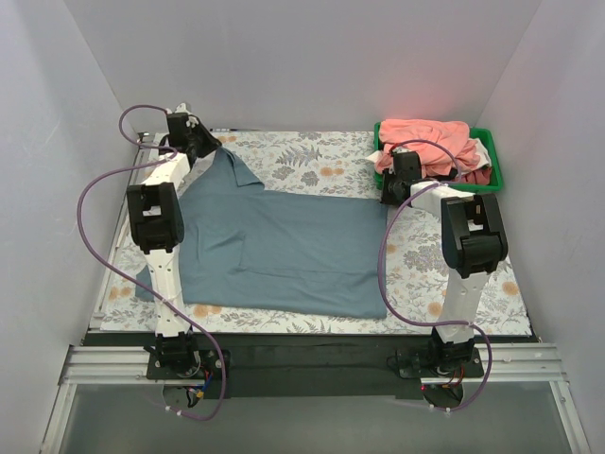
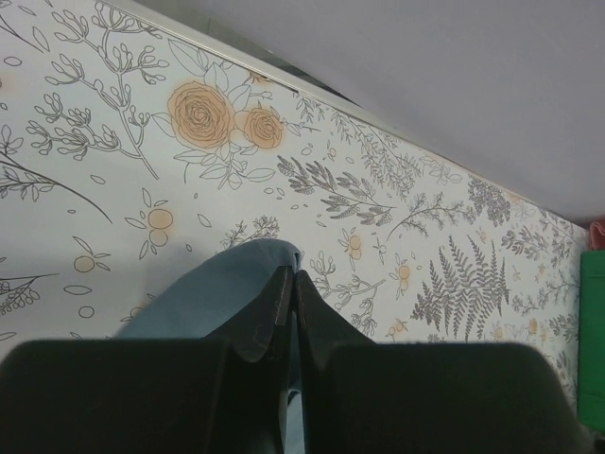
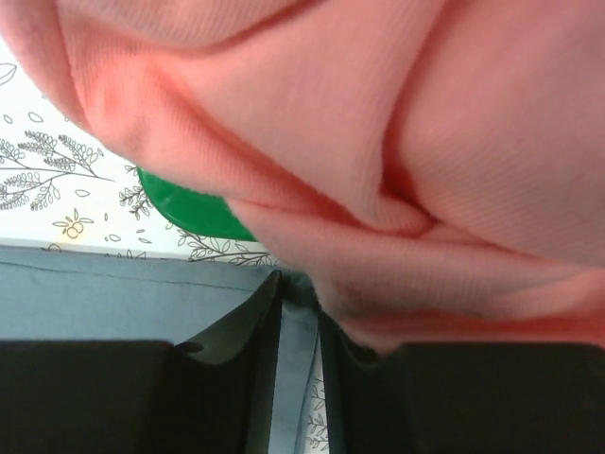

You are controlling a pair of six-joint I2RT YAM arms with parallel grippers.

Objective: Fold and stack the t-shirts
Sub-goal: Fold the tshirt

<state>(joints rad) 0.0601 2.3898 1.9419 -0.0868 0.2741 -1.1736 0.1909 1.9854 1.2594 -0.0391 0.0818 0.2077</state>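
Observation:
A large grey-blue t-shirt [image 1: 284, 246] with a collar lies spread flat on the floral table cover [image 1: 312, 156]. My left gripper [image 1: 201, 147] is at the shirt's far left corner. In the left wrist view it [image 2: 290, 276] is shut on a fold of the blue cloth [image 2: 227, 293]. My right gripper [image 1: 389, 196] is at the shirt's far right corner. In the right wrist view it [image 3: 298, 284] is closing on the blue hem [image 3: 113, 303]. A heap of salmon-pink shirts [image 1: 425, 140] fills the green basket [image 1: 498, 173] and hangs over the right wrist view [image 3: 378, 123].
The green basket stands at the table's far right corner, just behind my right gripper; its rim [image 3: 189, 208] shows under the pink cloth. White walls close in the table at the back and both sides. Purple cables loop off both arms.

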